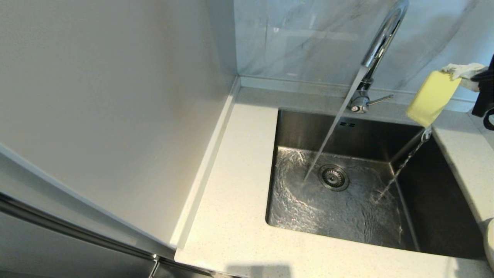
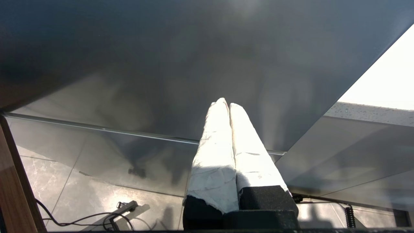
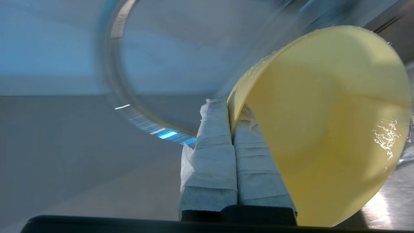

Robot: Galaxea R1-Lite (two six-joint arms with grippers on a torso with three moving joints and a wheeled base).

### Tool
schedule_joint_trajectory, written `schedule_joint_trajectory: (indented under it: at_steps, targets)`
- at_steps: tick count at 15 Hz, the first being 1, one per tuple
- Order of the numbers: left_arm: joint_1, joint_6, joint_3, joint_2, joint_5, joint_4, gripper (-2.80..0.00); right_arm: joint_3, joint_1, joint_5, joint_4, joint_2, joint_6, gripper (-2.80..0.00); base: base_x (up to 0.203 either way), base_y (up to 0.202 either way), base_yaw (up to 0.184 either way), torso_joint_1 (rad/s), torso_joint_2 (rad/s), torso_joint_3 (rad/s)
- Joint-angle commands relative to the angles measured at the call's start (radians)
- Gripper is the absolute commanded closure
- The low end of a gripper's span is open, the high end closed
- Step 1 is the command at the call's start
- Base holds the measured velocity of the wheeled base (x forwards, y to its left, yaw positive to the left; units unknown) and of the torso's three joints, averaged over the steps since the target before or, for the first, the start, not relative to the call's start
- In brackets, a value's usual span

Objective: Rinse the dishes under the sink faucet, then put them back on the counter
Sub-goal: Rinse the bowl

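Pinching the rim of the small pale-yellow round bowl (image 3: 326, 129) between closed jaws of the right gripper (image 3: 231, 106), tipping it, water spilling below into the steel sink basin (image 1: 347, 200). Left gripper (image 2: 226, 105) idling, jaws together, gripping nothing.

Faucet (image 1: 380, 42) top cut off — right hand (image 1: 465, 71) mostly out of frame.

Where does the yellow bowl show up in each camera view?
Head view: the bowl is at the upper right, tipped over the sink's back right corner and spilling water, held by the right gripper.
Left wrist view: not in it; only the shut left gripper and a dark panel.
Right wrist view: the bowl fills the right side, its rim pinched between the fingers.
Shared landmark: the white-wrapped right gripper on the bowl's rim.
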Motion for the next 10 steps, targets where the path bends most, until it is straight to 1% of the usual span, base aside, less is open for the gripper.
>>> schedule_joint_trajectory:
  at_steps: [1, 3, 4, 6, 7, 8, 9, 10]
  targets:
    - [0.000, 0.000, 0.000, 0.000, 0.000, 0.000, 0.00, 0.042, -0.040, 0.163, -0.213, 0.021, 0.266, 0.00, 0.000, 0.000, 0.000, 0.000, 0.00, 0.000]
    - [0.000, 0.000, 0.000, 0.000, 0.000, 0.000, 0.00, 0.127, -0.053, 0.234, -0.497, 0.083, 0.441, 0.00, 0.000, 0.000, 0.000, 0.000, 0.00, 0.000]
    - [0.000, 0.000, 0.000, 0.000, 0.000, 0.000, 0.00, 0.170, -0.062, 0.255, -0.613, 0.122, 0.533, 0.00, 0.000, 0.000, 0.000, 0.000, 0.00, 0.000]
    - [0.000, 0.000, 0.000, 0.000, -0.001, 0.000, 0.00, 0.212, -0.075, 0.277, -0.760, 0.180, 0.663, 0.00, 0.000, 0.000, 0.000, 0.000, 0.00, 0.000]
    - [0.000, 0.000, 0.000, 0.000, 0.000, 0.000, 0.00, 0.221, -0.077, 0.281, -0.806, 0.195, 0.684, 0.00, 0.000, 0.000, 0.000, 0.000, 0.00, 0.000]
    - [0.000, 0.000, 0.000, 0.000, 0.000, 0.000, 0.00, 0.220, -0.081, 0.308, -0.819, 0.195, 0.675, 0.00, 0.000, 0.000, 0.000, 0.000, 0.00, 0.000]
    - [0.000, 0.000, 0.000, 0.000, 0.000, 0.000, 0.00, 0.214, -0.107, 0.342, -0.820, 0.188, 0.638, 0.00, 0.000, 0.000, 0.000, 0.000, 0.00, 0.000]
    - [0.000, 0.000, 0.000, 0.000, 0.000, 0.000, 0.00, 0.204, -0.128, 0.375, -0.816, 0.173, 0.575, 0.00, 0.000, 0.000, 0.000, 0.000, 0.00, 0.000]
